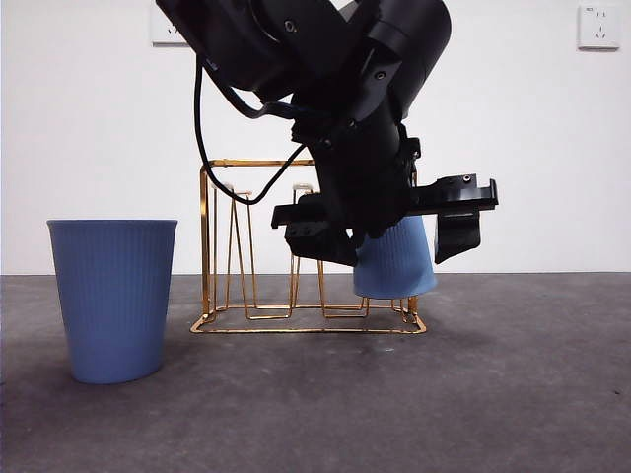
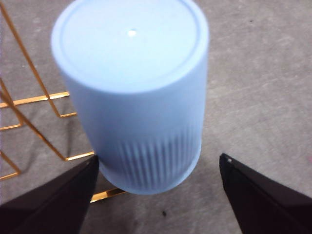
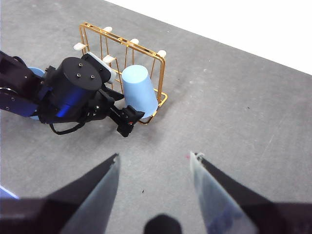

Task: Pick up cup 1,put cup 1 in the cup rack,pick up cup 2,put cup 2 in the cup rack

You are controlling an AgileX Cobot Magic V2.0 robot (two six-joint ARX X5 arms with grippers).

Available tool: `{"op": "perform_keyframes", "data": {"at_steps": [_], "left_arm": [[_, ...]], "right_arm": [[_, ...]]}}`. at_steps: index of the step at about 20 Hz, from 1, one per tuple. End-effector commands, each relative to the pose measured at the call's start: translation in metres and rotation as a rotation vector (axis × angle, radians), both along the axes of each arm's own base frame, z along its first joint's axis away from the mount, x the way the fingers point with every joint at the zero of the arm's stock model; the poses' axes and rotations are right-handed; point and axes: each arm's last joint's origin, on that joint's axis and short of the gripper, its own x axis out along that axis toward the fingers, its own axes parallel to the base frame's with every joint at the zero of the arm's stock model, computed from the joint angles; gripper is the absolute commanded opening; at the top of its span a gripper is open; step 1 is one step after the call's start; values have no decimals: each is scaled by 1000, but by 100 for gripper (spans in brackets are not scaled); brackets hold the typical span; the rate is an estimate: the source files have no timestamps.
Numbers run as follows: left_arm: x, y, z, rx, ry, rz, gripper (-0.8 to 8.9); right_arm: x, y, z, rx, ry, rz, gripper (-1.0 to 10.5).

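Observation:
One ribbed blue cup (image 1: pixel 399 266) sits upside down over a prong at the right end of the gold wire cup rack (image 1: pixel 209 246). My left gripper (image 1: pixel 389 236) is open, with one jaw on each side of this cup and not gripping it. The left wrist view shows the cup (image 2: pixel 131 83) between the spread jaws, with the rack wires (image 2: pixel 34 100) beside it. A second blue cup (image 1: pixel 113 296) stands upright on the table left of the rack. My right gripper (image 3: pixel 154 156) is open and empty, high above the table, looking down on the rack (image 3: pixel 161 68) and the cup (image 3: pixel 139 90).
The left arm (image 3: pixel 78 90) reaches over the rack from the side of the second cup and hides most of that cup in the right wrist view. Other white-tipped prongs (image 3: pixel 108 29) on the rack carry nothing. A white wall stands behind the grey table (image 1: pixel 513 394).

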Motion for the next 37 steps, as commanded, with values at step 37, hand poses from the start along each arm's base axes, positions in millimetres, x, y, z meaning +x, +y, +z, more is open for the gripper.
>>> {"op": "perform_keyframes", "data": {"at_steps": [37], "left_arm": [[-227,298,233,-173,-121,-95,408]], "right_arm": [[214,237,-100,203,501,314,534]]}}
